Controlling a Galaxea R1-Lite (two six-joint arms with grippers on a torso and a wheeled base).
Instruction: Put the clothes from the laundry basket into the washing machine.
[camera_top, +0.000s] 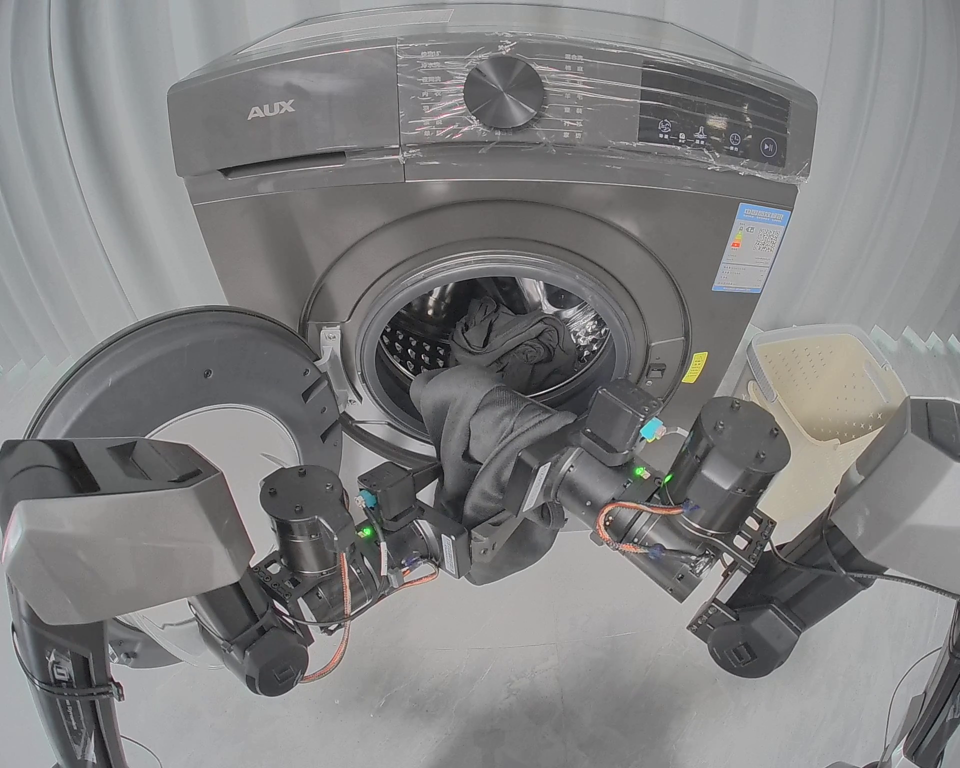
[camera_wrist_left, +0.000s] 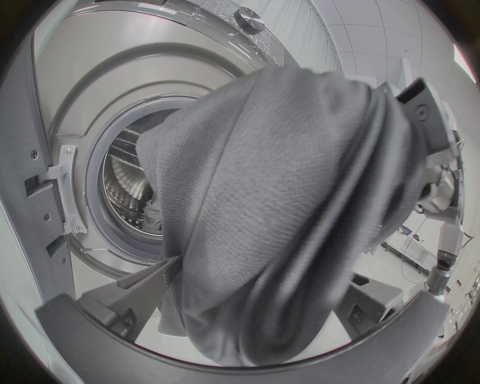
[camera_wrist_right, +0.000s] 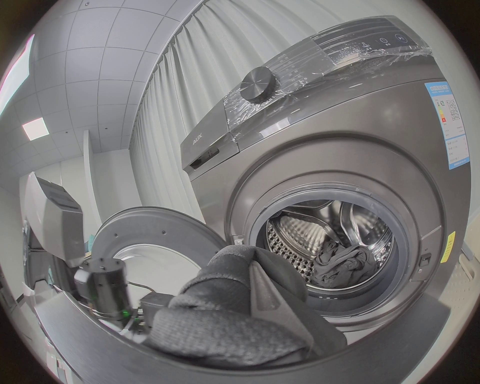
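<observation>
Held up in front of one washing machine (camera_top: 300, 230), one dark garment (camera_top: 480, 430); one bundled garment (camera_top: 510, 345) inside.

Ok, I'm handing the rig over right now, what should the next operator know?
Left gripper: open, garment draped across it.
Right gripper: closed on the same garment.
Both sit just outside the washer, door open.
Done: one dark piece in the drum.
Left: get this garment in; check the basket, right of the washer, for more.
</observation>
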